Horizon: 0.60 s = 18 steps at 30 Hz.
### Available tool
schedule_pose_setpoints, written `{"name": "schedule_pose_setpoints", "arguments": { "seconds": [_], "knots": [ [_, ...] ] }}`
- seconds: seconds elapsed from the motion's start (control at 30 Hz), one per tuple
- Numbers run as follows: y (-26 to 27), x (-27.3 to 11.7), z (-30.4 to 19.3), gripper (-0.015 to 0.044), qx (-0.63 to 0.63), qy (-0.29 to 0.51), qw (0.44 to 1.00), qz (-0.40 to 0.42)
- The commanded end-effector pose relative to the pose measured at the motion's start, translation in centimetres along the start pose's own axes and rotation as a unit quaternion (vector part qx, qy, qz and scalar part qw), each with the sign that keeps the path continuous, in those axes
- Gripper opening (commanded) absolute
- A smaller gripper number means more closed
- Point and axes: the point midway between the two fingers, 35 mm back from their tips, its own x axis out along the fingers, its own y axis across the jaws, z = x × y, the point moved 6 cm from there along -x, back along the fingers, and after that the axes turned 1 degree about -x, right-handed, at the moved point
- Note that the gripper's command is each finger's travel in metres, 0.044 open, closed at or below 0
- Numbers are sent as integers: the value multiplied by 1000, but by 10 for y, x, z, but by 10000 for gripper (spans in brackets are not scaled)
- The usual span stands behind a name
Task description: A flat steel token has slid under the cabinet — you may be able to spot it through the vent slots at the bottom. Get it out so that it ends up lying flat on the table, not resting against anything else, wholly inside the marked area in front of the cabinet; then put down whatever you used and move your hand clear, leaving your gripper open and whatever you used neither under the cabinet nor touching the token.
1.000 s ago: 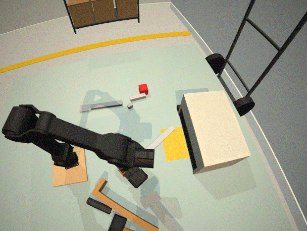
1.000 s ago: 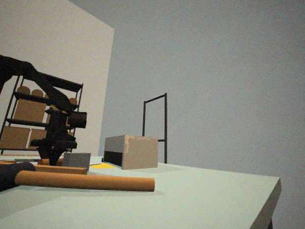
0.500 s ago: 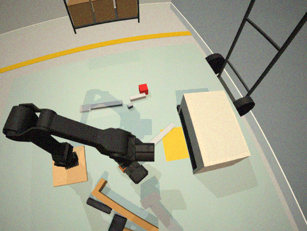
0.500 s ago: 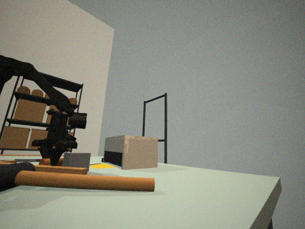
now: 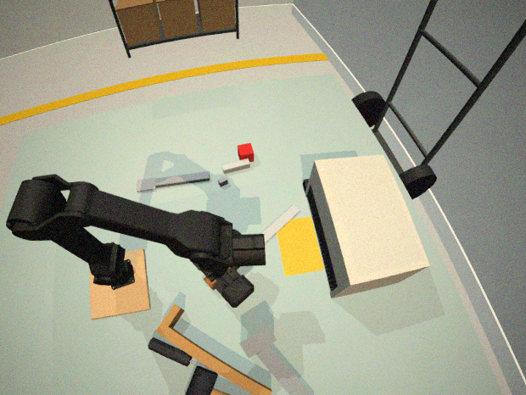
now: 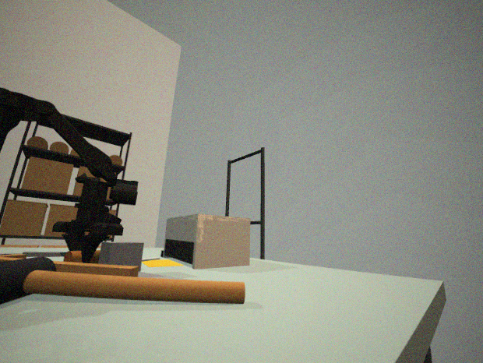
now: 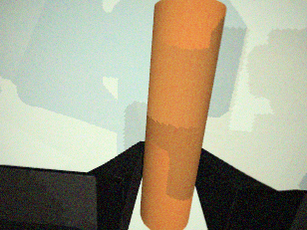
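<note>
My gripper (image 6: 89,259) (image 7: 167,149) is shut on an orange round handle (image 7: 179,89) (image 5: 209,282) (image 6: 72,256). A pale flat strip (image 5: 282,221) (image 6: 151,259), in line with the handle, reaches from beneath my wrist towards the cabinet; its join to the handle is hidden. Its far end is outside the cabinet, by the corner of the yellow marked area (image 5: 301,248) (image 6: 162,263). Its height over the table is unclear. The cream cabinet (image 5: 366,216) (image 6: 222,241) has a dark low opening facing the marked area. The steel token is not visible.
An orange L-shaped bar (image 5: 212,351) (image 6: 97,268) and a black grip (image 5: 169,351) lie near the front. A grey panel (image 6: 126,253) stands beyond the bar. A red cube (image 5: 245,152), white block (image 5: 236,165), small dark cube (image 5: 223,182) and grey bar (image 5: 182,179) lie farther back.
</note>
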Motion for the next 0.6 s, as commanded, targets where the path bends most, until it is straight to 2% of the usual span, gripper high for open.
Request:
{"name": "schedule_pose_setpoints", "arguments": {
  "seconds": [0.0,0.57],
  "knots": [
    [2,-1,4,0,1,-3,1000,-2],
    [14,-1,17,0,1,-3,1000,-1]
  ]
}}
